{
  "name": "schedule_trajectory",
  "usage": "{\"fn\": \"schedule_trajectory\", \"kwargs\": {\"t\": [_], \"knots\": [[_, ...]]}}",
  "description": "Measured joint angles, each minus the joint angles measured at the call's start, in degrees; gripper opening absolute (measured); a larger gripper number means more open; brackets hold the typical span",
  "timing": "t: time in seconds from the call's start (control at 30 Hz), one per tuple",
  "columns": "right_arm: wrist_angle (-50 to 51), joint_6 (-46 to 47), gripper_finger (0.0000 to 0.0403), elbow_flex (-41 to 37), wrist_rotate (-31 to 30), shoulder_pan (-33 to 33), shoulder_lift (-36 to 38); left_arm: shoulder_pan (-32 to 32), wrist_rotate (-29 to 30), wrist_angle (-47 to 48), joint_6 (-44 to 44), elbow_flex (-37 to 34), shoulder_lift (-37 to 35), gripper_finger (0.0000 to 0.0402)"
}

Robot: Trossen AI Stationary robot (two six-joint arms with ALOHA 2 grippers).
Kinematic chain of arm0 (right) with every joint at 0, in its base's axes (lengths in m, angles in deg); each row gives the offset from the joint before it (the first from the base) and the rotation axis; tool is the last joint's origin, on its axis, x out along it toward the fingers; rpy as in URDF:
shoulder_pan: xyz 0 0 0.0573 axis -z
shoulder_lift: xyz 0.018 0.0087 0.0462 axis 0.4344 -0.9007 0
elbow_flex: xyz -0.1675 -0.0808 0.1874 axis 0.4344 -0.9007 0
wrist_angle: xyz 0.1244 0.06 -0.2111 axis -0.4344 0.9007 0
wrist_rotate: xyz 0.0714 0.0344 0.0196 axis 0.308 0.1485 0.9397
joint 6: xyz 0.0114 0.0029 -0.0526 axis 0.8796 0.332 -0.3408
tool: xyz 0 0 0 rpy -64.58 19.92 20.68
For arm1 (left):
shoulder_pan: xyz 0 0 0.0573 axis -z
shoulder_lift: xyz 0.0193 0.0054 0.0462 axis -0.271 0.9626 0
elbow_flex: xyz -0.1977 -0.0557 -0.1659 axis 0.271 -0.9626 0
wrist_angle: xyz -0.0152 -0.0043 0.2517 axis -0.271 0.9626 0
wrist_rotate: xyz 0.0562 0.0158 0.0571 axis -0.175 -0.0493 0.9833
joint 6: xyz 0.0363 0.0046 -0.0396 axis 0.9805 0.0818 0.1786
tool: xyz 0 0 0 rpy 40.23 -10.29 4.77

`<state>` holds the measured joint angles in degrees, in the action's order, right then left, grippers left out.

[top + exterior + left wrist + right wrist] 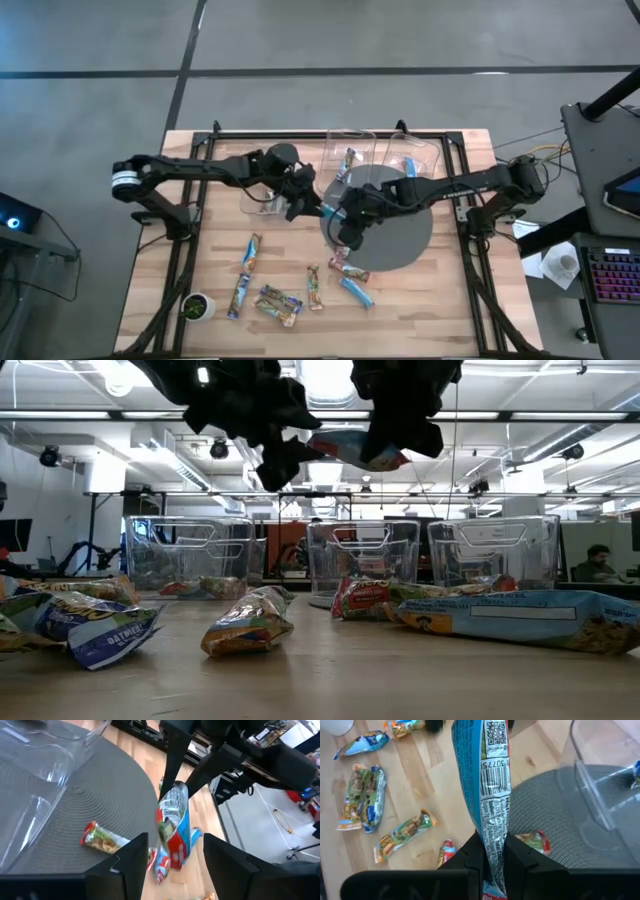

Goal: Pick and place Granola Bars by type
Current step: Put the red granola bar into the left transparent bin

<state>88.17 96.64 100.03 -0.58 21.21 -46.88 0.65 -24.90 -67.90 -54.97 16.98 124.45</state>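
My right gripper (343, 213) is shut on a light-blue granola bar (328, 210), high above the middle of the table. In the low view the bar (358, 448) reaches from it toward my left gripper (280, 452). My left gripper (172, 857) is open, with its two fingers on either side of the bar's free end (170, 852) and a gap showing on each side. Several other granola bars lie on the wood near the front, such as one (250, 250) and another (357, 292). One red-ended bar (102, 837) lies on the grey mat. My right gripper pinches one end of the bar's wrapper (492, 837) between its two fingers. It comes slanting down from the table's right side. The bar sticks out past the fingertips along their line, barcode side toward the wrist camera. It is lifted clear of the table.
Three clear bins stand at the back: one (262, 203) under my left arm, one (350, 150) and one (415, 155), each with bars inside. A round grey mat (405, 245) lies right of centre. A small potted plant (197, 305) sits at the front left.
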Motion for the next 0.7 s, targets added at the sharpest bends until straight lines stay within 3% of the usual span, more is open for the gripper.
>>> {"fn": "schedule_trajectory", "kwargs": {"t": [0.23, 0.43, 0.7], "knots": [[-0.2, -0.6, 0.0033, 0.0, -0.1, 0.5, 0.0, 0.0, -3.9, -9.7, -3.8, 0.0, 4.2, 0.0172], [-0.1, -0.8, 0.0033, 0.0, -0.1, 0.6, 0.1, 0.0, -3.9, -9.8, -3.9, 0.0, 4.6, 0.0166], [0.0, -0.9, 0.0036, 0.0, -0.5, 0.6, 0.1, 0.0, -3.9, -9.4, -4.2, 0.0, 4.5, 0.0090]]}}
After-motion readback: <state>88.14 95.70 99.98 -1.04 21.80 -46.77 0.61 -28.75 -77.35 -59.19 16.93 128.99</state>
